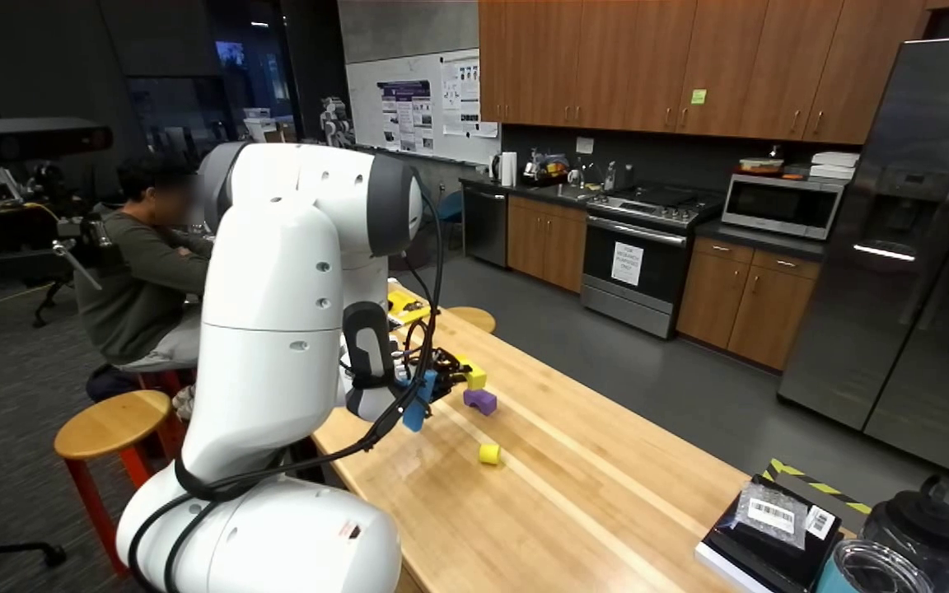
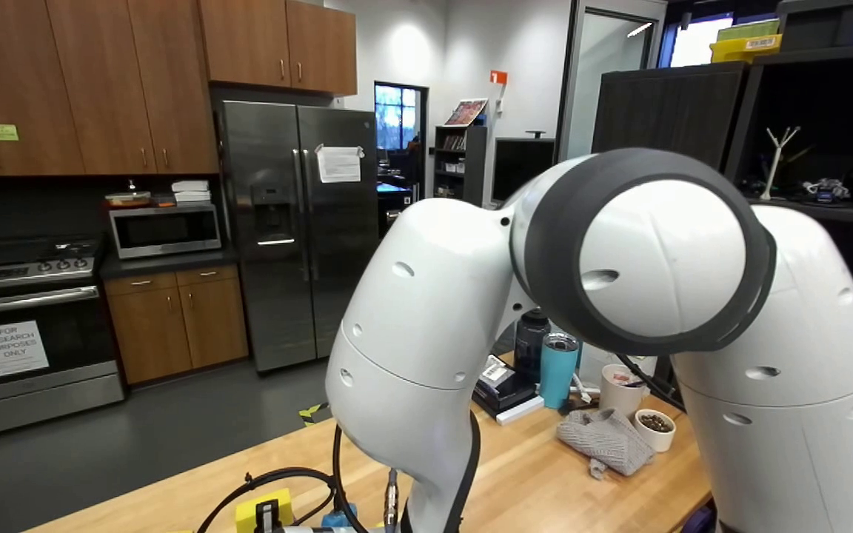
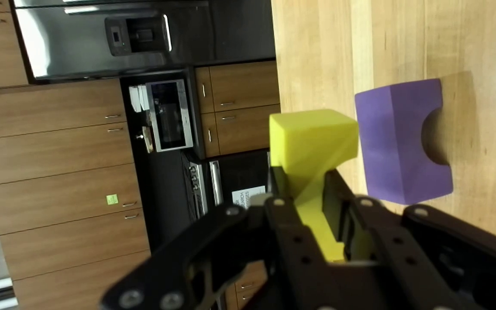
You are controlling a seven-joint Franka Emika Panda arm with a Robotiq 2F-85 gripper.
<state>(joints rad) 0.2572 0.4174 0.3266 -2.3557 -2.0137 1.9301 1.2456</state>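
Note:
My gripper [image 3: 306,183] is shut on a yellow block [image 3: 314,133] with a curved cut-out in its side. In an exterior view the gripper [image 1: 450,372] holds the yellow block [image 1: 474,375] near the tabletop. In another exterior view the yellow block [image 2: 263,509] shows at the bottom edge, with a black finger on it. A purple arch block [image 3: 403,142] rests on the table below the held block; I cannot tell whether they touch. It also shows in an exterior view [image 1: 480,401]. A small yellow cylinder [image 1: 489,454] lies on the table nearer the robot base.
The wooden table [image 1: 573,486] carries a black box [image 1: 771,527], a teal tumbler [image 2: 558,370], a grey cloth [image 2: 608,440] and cups [image 2: 654,431] at one end. A yellow item [image 1: 407,308] lies beyond the arm. A person [image 1: 149,272] sits beside the table near stools [image 1: 112,424].

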